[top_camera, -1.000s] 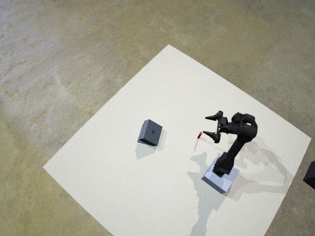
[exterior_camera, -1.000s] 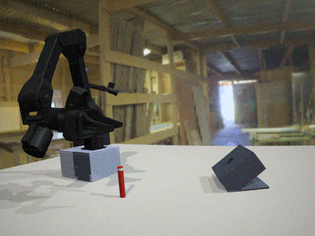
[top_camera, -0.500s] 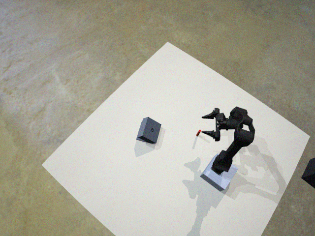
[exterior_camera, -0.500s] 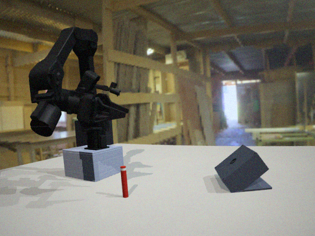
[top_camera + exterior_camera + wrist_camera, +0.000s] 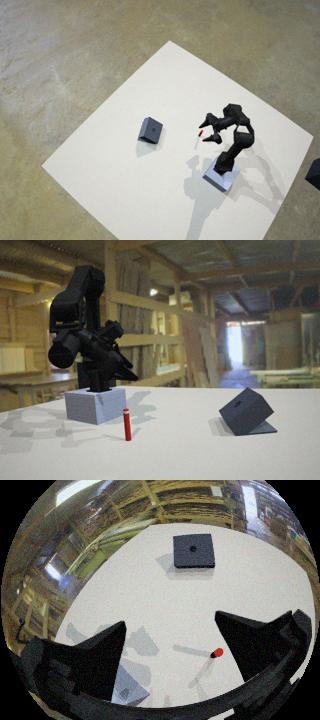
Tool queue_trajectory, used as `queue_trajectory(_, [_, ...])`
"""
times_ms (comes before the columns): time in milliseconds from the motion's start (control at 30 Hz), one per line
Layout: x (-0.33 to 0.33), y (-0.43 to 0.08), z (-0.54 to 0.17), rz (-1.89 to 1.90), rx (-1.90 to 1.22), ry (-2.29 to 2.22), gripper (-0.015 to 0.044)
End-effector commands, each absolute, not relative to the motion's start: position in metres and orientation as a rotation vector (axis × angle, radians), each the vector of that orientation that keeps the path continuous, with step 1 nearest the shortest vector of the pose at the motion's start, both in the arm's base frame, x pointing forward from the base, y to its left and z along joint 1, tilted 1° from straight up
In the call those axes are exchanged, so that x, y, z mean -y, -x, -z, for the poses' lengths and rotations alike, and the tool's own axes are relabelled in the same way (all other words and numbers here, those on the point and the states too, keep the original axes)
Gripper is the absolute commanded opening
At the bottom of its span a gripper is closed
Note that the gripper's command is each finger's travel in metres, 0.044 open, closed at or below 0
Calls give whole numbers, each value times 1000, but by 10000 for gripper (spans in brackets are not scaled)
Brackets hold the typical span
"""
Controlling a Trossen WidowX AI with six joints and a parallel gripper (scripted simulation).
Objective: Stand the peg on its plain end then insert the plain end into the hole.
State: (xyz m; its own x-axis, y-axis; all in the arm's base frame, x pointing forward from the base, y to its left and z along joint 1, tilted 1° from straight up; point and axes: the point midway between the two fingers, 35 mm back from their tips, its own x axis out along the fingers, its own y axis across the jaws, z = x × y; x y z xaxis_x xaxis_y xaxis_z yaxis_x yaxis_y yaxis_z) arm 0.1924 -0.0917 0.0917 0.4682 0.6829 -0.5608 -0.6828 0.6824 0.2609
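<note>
Jaws [image 5: 200, 134] [image 5: 135, 373] released, spread wide. Peg [image 5: 200, 133] [image 5: 127, 424] [image 5: 218, 652] upright on bench [image 5: 165, 77] [image 5: 180, 462] [image 5: 135, 580], banded end up, lower centre-left of exterior frame. Standing and release done; regrasp and insertion into panel [image 5: 155, 131] [image 5: 239, 411] [image 5: 194, 557] remain. Bench: white, matte, shadowed. Room: timber-framed workshop, bright doorway upper right of exterior frame.

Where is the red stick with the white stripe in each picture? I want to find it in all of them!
Top: the red peg is right of the middle, just left of the open gripper.
Exterior: low and left of the middle, standing upright, white band at the top.
Wrist: lower right, a small red spot between the two fingers.
Shared landmark: the dark sloped block with one hole.
</note>
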Motion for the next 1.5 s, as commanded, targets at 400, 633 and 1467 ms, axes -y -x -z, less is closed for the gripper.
queue_trajectory(400, [96,-194,-65,-811,-1155,155,440])
queue_trajectory(633, [106,-201,-60,-697,-1326,246,440])
queue_trajectory(1467, [128,-222,-56,-362,-1509,368,440])
